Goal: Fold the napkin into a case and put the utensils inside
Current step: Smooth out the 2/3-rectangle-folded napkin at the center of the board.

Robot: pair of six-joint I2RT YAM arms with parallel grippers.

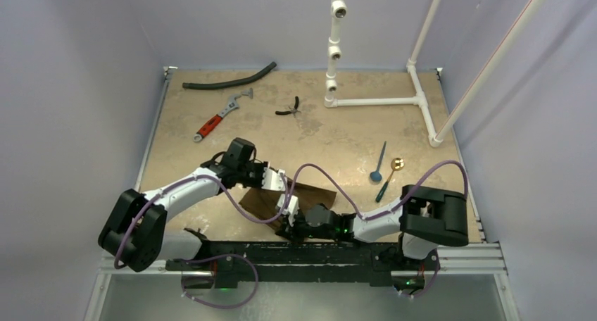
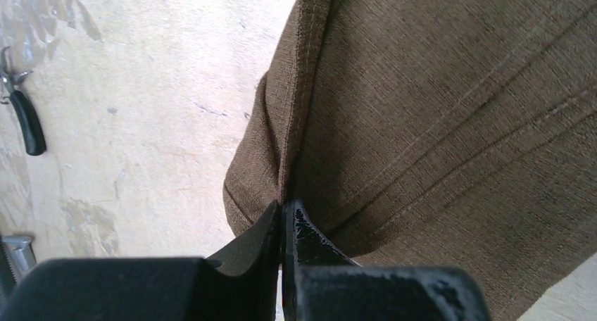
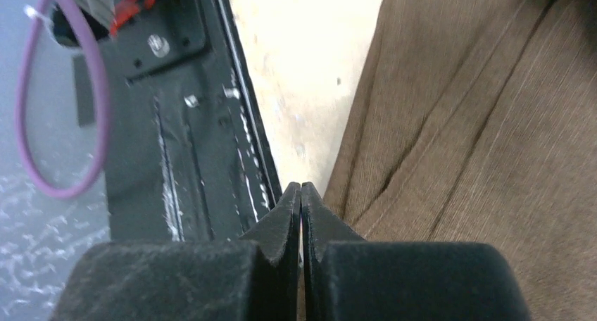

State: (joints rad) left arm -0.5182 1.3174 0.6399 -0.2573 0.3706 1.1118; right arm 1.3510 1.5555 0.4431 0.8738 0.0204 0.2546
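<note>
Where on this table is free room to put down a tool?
Free: the patch between pliers, napkin and spoons; the strip between wrench and left arm. Crowded: the near edge, where right arm meets it at the napkin.

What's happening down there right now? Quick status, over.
Left hand shut on napkin edge; right hand shut beside it, empty. Utensils lie apart on the right, not yet inside. Wrench, pliers, hose far back, not blocking.
</note>
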